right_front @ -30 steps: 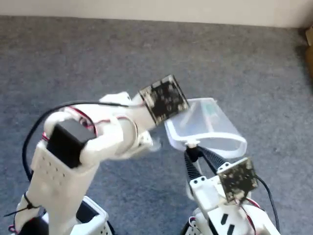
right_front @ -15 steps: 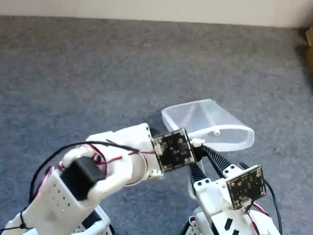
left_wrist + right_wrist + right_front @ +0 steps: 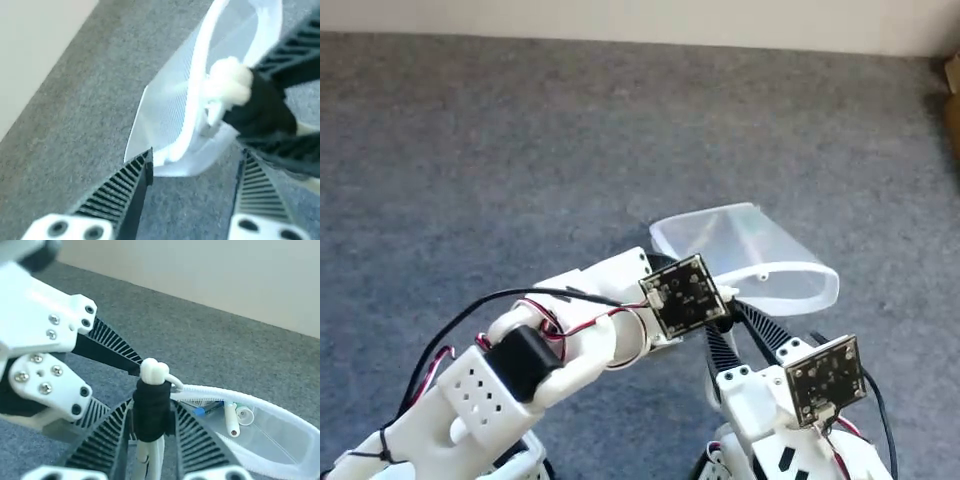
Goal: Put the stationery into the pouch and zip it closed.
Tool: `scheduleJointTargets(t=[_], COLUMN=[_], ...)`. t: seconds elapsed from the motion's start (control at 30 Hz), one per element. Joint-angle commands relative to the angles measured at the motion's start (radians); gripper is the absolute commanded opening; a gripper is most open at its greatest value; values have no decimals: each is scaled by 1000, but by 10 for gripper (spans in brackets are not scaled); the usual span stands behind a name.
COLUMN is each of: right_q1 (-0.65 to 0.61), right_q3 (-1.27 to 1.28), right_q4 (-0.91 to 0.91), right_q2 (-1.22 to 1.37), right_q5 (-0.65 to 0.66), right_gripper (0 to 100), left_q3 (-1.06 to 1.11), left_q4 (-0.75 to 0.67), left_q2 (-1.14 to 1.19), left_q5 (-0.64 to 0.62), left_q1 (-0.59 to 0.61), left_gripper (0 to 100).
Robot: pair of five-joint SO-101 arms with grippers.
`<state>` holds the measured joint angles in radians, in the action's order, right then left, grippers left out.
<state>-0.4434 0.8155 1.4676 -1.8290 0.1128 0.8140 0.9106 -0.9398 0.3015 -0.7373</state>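
A translucent white pouch [image 3: 750, 255] hangs above the grey carpet, its mouth gaping. Inside it are pens [image 3: 234, 417] and a blue-tipped item [image 3: 207, 409]. My right gripper [image 3: 152, 410] is shut on the black zip pull [image 3: 150, 407], which ends in a white knot [image 3: 154, 371], at the pouch's near corner [image 3: 725, 295]. My left gripper [image 3: 195, 160] is open, its black fingers [image 3: 125, 195] straddling the near end of the pouch [image 3: 175, 110] right beside the right gripper's fingers [image 3: 260, 107]. From above, the left arm's wrist board [image 3: 685, 295] covers that spot.
Bare grey carpet [image 3: 520, 150] surrounds the pouch on the far and left sides. A pale wall [image 3: 620, 15] runs along the back. Both arm bases crowd the near edge [image 3: 760, 440].
The left arm has swung from the pouch's far-left side down toward the near corner, beside the right gripper. The pouch has barely moved and its mouth is about as open as before.
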Motion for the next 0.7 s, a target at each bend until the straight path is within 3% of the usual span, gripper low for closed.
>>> scheduleJointTargets(t=[0.0,0.1,0.33,0.53,0.67], right_q1=[2,2,2,5,7], right_q3=[-64,-59,-58,-58,-58], right_q4=[2,2,1,-7,-44], right_q2=[-8,-8,-8,-5,-4], right_q5=[-15,-20,-20,-21,-44], right_gripper=[5,5,5,5,5], left_q3=[16,54,145,153,154], left_q4=[-78,-120,-264,-272,-270], left_q2=[-24,-24,-30,-31,-31], left_q5=[-31,-34,-66,-66,-66], left_q1=[-15,-15,-15,-15,-13], left_gripper=[262,258,128,2,6])
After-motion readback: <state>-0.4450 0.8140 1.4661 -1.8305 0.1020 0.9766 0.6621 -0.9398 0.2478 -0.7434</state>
